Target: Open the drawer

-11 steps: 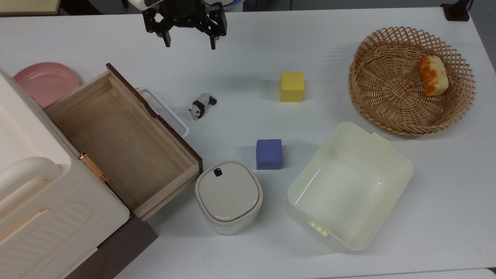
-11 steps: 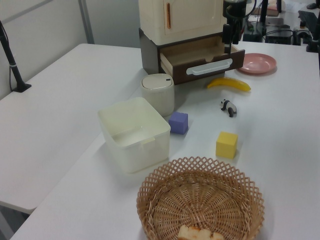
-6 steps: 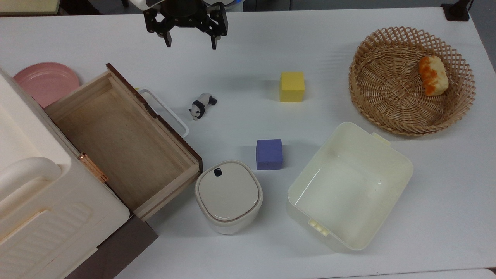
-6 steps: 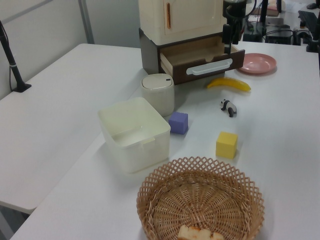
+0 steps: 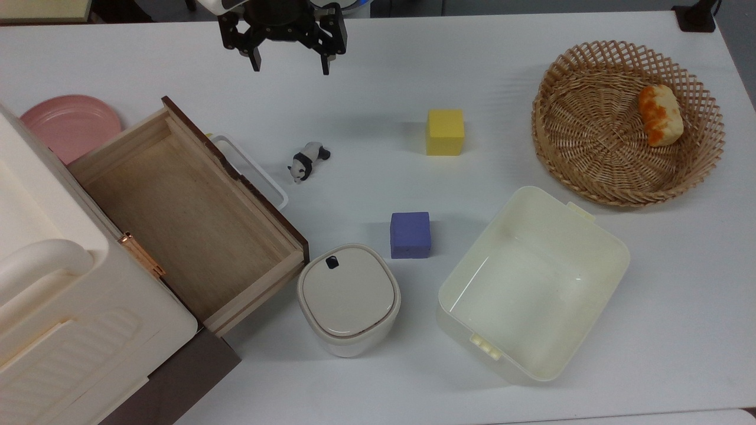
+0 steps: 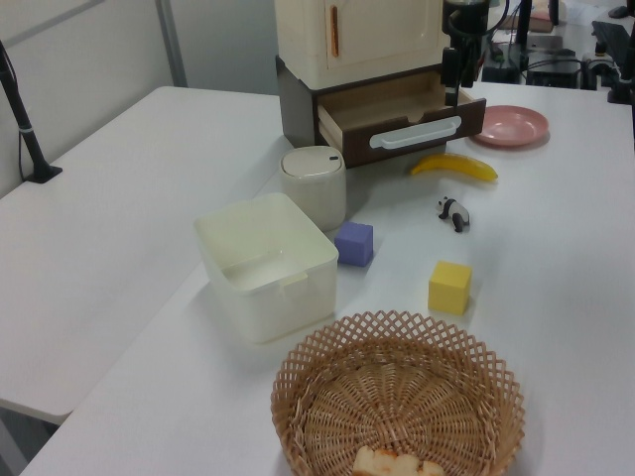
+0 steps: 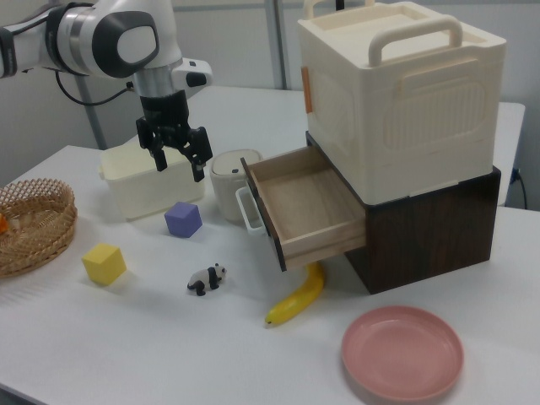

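Note:
The wooden drawer [image 5: 177,218] stands pulled well out of the dark brown base under the cream cabinet [image 5: 53,319]. Its plywood inside is bare, and its white loop handle [image 5: 251,168] faces the table's middle. The right view has the drawer [image 7: 304,207] jutting toward the right view's left. My gripper [image 5: 290,68] hangs open above the table beyond the drawer's front, apart from the handle, holding nothing. In the right view the gripper [image 7: 180,167] is high above the purple cube.
A toy panda [image 5: 307,160] and a banana [image 7: 295,299] lie near the drawer front. A lidded canister [image 5: 347,298], purple cube [image 5: 410,234], yellow cube [image 5: 445,131], cream tub [image 5: 614,248], wicker basket [image 5: 543,118] holding bread, and pink plate [image 5: 65,124] share the table.

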Motion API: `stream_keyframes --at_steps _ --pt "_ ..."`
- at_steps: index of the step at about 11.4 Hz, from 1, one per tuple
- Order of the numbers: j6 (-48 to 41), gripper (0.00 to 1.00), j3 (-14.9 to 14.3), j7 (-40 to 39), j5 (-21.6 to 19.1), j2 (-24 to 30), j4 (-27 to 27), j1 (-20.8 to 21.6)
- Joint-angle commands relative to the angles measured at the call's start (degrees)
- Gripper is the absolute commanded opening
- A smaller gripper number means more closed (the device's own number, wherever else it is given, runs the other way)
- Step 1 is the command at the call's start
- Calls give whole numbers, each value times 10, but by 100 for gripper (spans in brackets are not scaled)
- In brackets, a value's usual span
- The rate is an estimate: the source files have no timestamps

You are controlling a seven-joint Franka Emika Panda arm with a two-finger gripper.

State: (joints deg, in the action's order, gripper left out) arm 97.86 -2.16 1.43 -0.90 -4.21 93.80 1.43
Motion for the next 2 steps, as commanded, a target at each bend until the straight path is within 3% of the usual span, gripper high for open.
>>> stream_keyframes --at_steps 1,2 --pt "1 100 -14 -1 -5 11 8 12" --pt "1 100 -14 -1 -5 11 8 11"
